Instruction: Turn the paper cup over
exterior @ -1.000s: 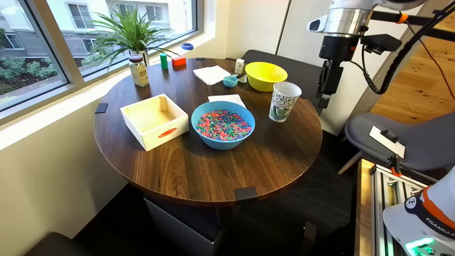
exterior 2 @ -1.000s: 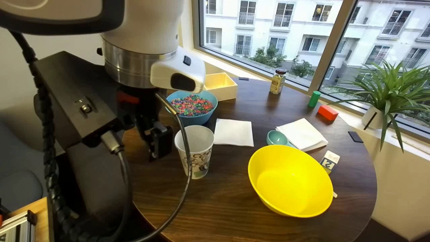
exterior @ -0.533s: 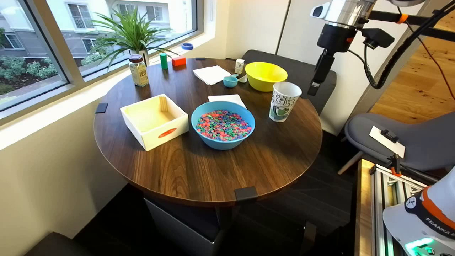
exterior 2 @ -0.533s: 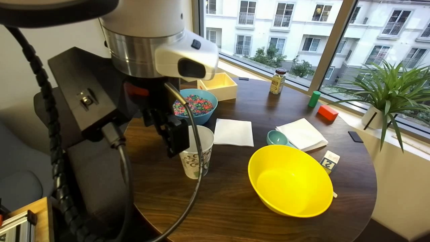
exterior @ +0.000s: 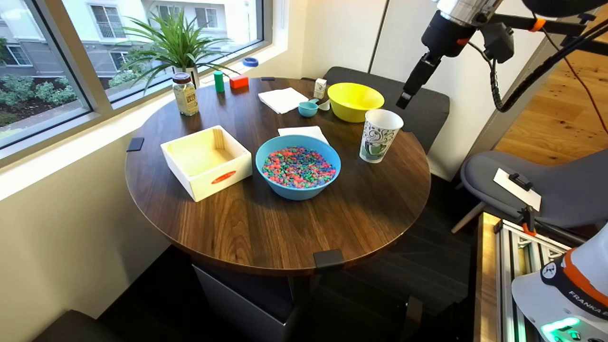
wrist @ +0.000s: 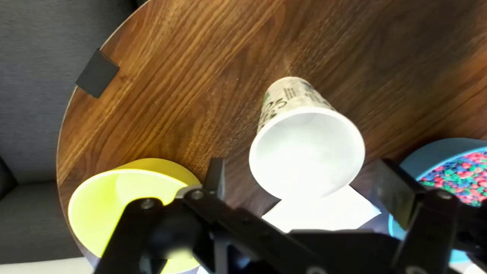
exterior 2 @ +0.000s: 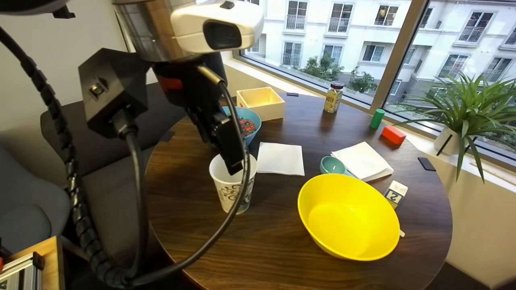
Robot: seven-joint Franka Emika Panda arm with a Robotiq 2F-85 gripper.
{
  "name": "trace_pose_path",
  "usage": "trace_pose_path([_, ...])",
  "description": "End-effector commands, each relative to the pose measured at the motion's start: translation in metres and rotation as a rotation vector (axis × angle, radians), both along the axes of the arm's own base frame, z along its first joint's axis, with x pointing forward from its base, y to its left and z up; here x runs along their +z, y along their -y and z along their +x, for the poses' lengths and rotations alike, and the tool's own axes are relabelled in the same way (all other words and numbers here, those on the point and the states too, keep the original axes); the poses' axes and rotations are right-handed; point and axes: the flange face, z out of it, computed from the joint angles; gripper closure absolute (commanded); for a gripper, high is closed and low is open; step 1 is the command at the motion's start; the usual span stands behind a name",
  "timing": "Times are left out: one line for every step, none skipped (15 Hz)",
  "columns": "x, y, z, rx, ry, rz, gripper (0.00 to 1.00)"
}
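The paper cup (exterior: 378,137) stands upright, mouth up, on the round wooden table. It also shows in an exterior view (exterior 2: 231,189), partly behind the gripper and a cable. In the wrist view the white cup (wrist: 308,148) shows its open mouth, with printed side beyond it. My gripper (wrist: 302,176) is open and empty, its two fingers wide apart, one to each side of the cup's rim in the picture. In both exterior views the gripper (exterior: 403,99) (exterior 2: 234,166) is tilted, its tips above the cup's rim; no contact shows.
The yellow bowl (exterior: 351,97) and the blue bowl of colourful bits (exterior: 266,171) stand near the cup. A white napkin (exterior 2: 281,158) lies beside it. A wooden box (exterior: 221,175), teal scoop (exterior: 308,109), jar (exterior: 186,97) and blocks (exterior: 239,82) stand farther off.
My gripper has swung from beside the cup to over its rim, tilting and rising. In an exterior view its tips moved left and up. The cup has not moved.
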Motion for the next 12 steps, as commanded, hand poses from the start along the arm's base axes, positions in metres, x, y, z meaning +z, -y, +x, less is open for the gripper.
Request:
trace_pose_path([-0.015, 0.005, -0.003, -0.040, 0.003, -0.013, 0.00])
trace_pose_path([-0.018, 0.005, -0.004, -0.042, -0.002, -0.005, 0.00])
trace_pose_path([-0.022, 0.006, -0.005, -0.041, -0.006, -0.005, 0.00])
trace_pose_path([-0.025, 0.007, -0.005, -0.043, -0.011, -0.002, 0.00])
trace_pose_path([-0.028, 0.010, -0.005, -0.045, -0.013, 0.000, 0.00])
trace_pose_path([-0.031, 0.012, -0.004, -0.047, -0.008, 0.001, 0.00])
trace_pose_path([-0.032, 0.014, -0.004, -0.048, 0.001, 0.001, 0.00])
trace_pose_path([-0.035, 0.017, -0.002, -0.051, 0.012, 0.001, 0.00])
trace_pose_path([-0.037, 0.020, 0.000, -0.056, 0.020, 0.002, 0.00])
trace_pose_path([-0.041, 0.023, 0.002, -0.062, 0.025, 0.009, 0.00])
trace_pose_path([-0.044, 0.025, 0.004, -0.065, 0.026, 0.011, 0.00])
trace_pose_path([-0.048, 0.028, 0.006, -0.070, 0.028, 0.015, 0.00])
